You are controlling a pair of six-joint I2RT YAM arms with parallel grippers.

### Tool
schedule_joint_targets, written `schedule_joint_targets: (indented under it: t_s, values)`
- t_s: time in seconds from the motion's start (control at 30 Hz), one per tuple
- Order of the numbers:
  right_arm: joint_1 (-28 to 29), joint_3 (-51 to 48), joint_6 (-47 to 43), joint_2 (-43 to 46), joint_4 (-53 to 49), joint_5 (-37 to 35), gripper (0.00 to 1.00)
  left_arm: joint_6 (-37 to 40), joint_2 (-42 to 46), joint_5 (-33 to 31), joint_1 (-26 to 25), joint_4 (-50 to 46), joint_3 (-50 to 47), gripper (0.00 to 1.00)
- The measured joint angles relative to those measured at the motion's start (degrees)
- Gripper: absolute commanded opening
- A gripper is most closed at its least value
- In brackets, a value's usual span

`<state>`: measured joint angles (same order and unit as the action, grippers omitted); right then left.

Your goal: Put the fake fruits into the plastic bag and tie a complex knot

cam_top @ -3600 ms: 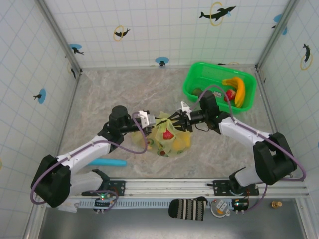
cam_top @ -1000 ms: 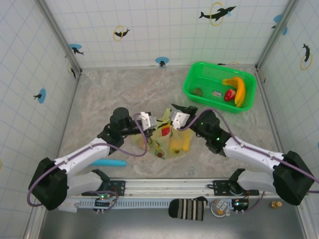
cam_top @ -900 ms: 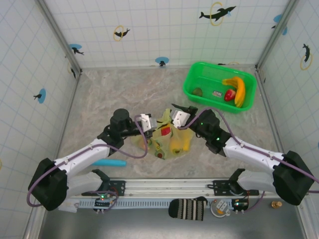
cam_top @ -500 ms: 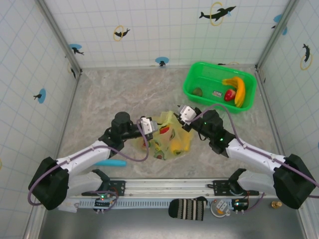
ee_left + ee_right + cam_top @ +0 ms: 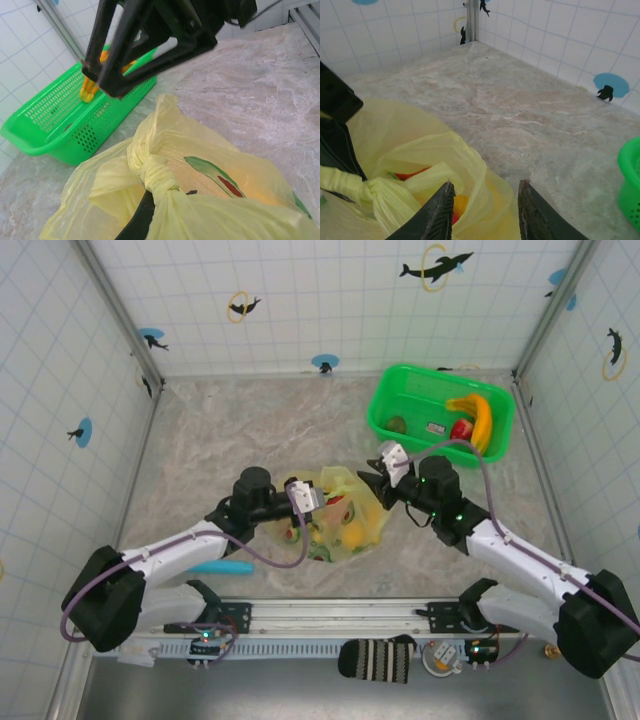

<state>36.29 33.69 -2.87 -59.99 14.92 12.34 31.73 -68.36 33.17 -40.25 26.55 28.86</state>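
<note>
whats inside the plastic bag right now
Through the knotted plastic bag a red piece and a yellow piece show. Crumpled film covers the rest, so the full count cannot be told.

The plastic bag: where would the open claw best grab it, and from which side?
Probably the loose fold standing up beside the knot of the plastic bag. It is thin and upright, so the right gripper could pinch it from the right side.
</note>
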Motion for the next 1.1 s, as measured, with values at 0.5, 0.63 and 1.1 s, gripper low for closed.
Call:
schedule_joint_targets:
  t_s: [0.5,0.63,1.1]
  values:
    - [-7.21,28.81,30.03,-20.92,-22.88,23.21,0.30,6.78,2.82,-4.50,-3.82,-1.70,-0.72,0.00]
    - [-6.40,26.64,37.68,-23.04,-24.11,26.47,0.31,9.20,5.22,-6.45,-4.50,-1.92,-1.33,0.00]
    - [-2.62,19.21,48.00,-22.97,-24.52,29.97,0.50,19.39,7.30,-14.40,-9.81,-5.11,-2.05,0.00]
